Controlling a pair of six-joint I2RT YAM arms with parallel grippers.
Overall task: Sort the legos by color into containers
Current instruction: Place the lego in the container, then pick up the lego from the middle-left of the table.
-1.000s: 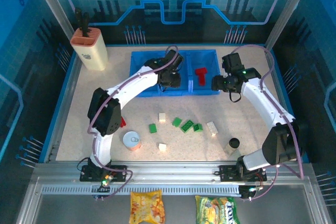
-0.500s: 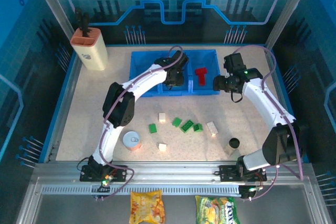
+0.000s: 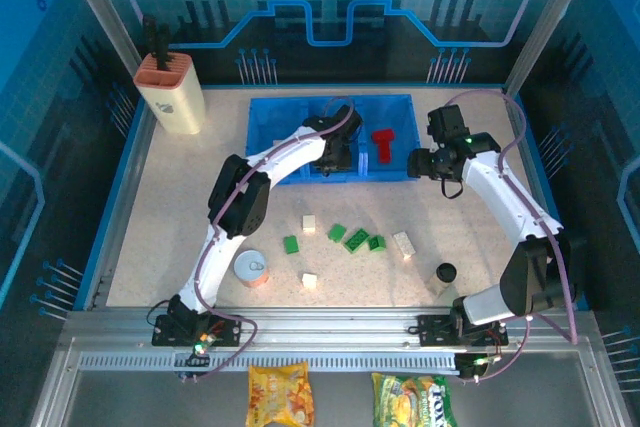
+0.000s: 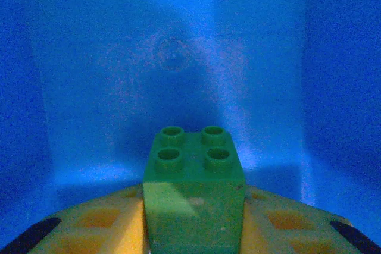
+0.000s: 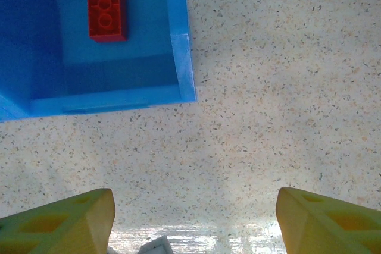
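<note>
My left gripper (image 3: 336, 153) hangs inside the blue tray (image 3: 262, 107), over its middle compartment. It is shut on a green lego (image 4: 193, 188) that stands studs-up between the yellow fingers (image 4: 101, 230), above the compartment floor (image 4: 172, 57). A red lego (image 3: 383, 142) lies in the right compartment (image 5: 106, 4). My right gripper (image 3: 415, 162) is open over bare table just off the tray's front right corner (image 5: 181, 52), nothing between its fingers (image 5: 59, 218). Loose legos lie mid-table: green ones (image 3: 355, 239) and a white one (image 3: 404, 243).
A silver can (image 3: 252, 269) stands front left and a small black cap (image 3: 445, 273) front right. The cream holder with the orange top (image 3: 170, 92) is at the back left. More white legos (image 3: 310, 222) lie near the green ones.
The left arm has lowered its gripper into the tray, still carrying the green lego, and its elbow has followed. The right arm has hardly moved.
</note>
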